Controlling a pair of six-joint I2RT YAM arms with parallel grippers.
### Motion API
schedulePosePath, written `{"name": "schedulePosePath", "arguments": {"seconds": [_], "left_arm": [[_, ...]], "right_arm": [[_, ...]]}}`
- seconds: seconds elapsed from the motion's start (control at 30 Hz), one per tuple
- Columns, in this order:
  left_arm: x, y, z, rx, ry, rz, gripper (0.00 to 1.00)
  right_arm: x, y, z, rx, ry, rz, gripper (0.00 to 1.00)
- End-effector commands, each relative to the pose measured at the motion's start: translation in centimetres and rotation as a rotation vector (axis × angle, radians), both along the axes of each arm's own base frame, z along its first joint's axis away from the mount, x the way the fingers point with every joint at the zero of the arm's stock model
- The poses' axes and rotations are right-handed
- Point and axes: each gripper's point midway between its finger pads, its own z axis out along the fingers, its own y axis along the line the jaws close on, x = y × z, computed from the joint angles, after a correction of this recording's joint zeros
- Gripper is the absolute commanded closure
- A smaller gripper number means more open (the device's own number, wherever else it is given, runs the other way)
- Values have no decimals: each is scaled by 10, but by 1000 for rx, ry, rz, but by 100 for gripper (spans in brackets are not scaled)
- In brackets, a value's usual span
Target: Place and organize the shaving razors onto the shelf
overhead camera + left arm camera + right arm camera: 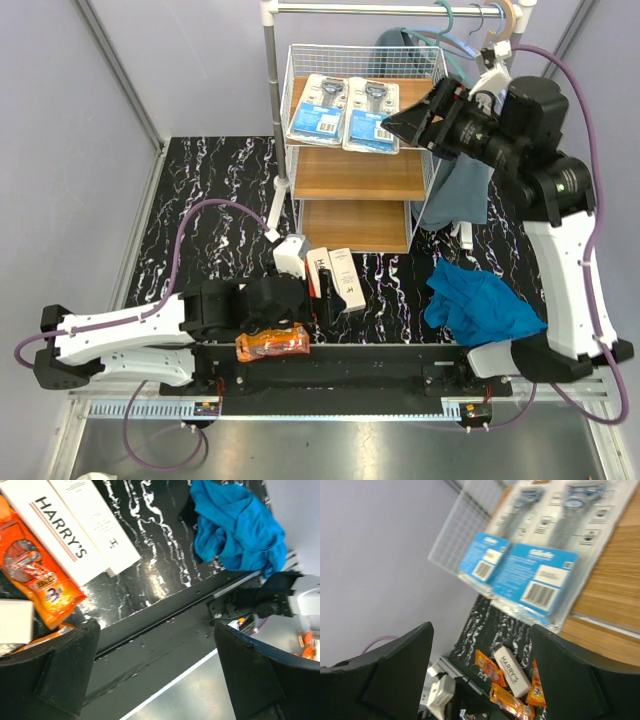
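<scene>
At the bottom of the top view, an orange bag of razors (pixel 272 345) lies by the left gripper (pixel 155 635). Its fingers are spread wide and hold nothing, and two white HARRY'S boxes (pixel 340 278) lie just above. Farther up, two blue razor cards (pixel 318 108) lie on the top board of the shelf (pixel 350 185), beside the right gripper (pixel 481 635), also spread wide and empty.

Before you, a crumpled blue cloth (pixel 483 300) lay on the black marbled table (pixel 205 185), near a white clothes rail (pixel 270 100) carrying hangers (pixel 458 27).

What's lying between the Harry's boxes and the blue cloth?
Nothing: bare marbled tabletop between the Harry's boxes and blue cloth, shown in the top external view.
</scene>
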Motion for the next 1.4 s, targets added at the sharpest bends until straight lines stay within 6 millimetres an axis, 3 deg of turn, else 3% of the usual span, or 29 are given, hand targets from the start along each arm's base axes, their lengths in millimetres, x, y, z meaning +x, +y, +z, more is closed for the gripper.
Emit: {"name": "schedulePosePath", "arguments": {"seconds": [0.0, 0.07, 0.13, 0.27, 0.3, 0.37, 0.4, 0.47, 0.5, 0.63, 0.67, 0.7, 0.8, 0.9, 1.0, 1.17, 1.2, 1.37], "left_arm": [[7, 9, 8, 49, -57, 9, 1], [7, 13, -6, 111, -48, 6, 1], [6, 17, -21, 157, -34, 7, 1], [9, 27, -51, 204, 35, 48, 1], [8, 30, -57, 209, 60, 47, 1], [17, 41, -72, 228, 93, 79, 1], [17, 44, -77, 231, 114, 75, 1], [27, 58, -86, 243, 129, 99, 1], [28, 61, -88, 238, 147, 96, 1], [45, 85, -103, 252, 192, 148, 1], [46, 87, -107, 259, 201, 145, 1], [46, 87, -110, 257, 218, 144, 1], [52, 87, -118, 248, 246, 161, 1], [61, 78, -128, 213, 282, 154, 1], [80, 69, -140, 162, 308, 157, 4], [102, 67, -156, 180, 318, 179, 8], [109, 67, -157, 179, 314, 190, 14], [117, 68, -181, 216, 365, 193, 24]], "right_arm": [[-54, 6, 63, 150, -242, 147, 11], [-67, 5, 52, 150, -219, 168, 11], [-82, -1, 23, 127, -169, 169, 11], [-100, -13, -59, 48, 3, 135, 11], [-105, -15, -91, 33, 74, 127, 11], [-112, -14, -121, 35, 142, 135, 12], [-116, -15, -150, 23, 198, 131, 13], [-119, -14, -177, 14, 253, 125, 13], [-124, -10, -202, -1, 306, 137, 13], [-130, 5, -260, -62, 432, 130, 14], [-130, 14, -267, -60, 438, 139, 14], [-131, 20, -290, -93, 488, 136, 14], [-130, 41, -328, -151, 534, 122, 14], [-126, 56, -351, -142, 571, 121, 14], [-122, 68, -358, -116, 578, 125, 14], [-124, 72, -356, -92, 575, 125, 14], [-125, 72, -354, -87, 572, 128, 14], [-133, 72, -345, -33, 554, 158, 14]]}}
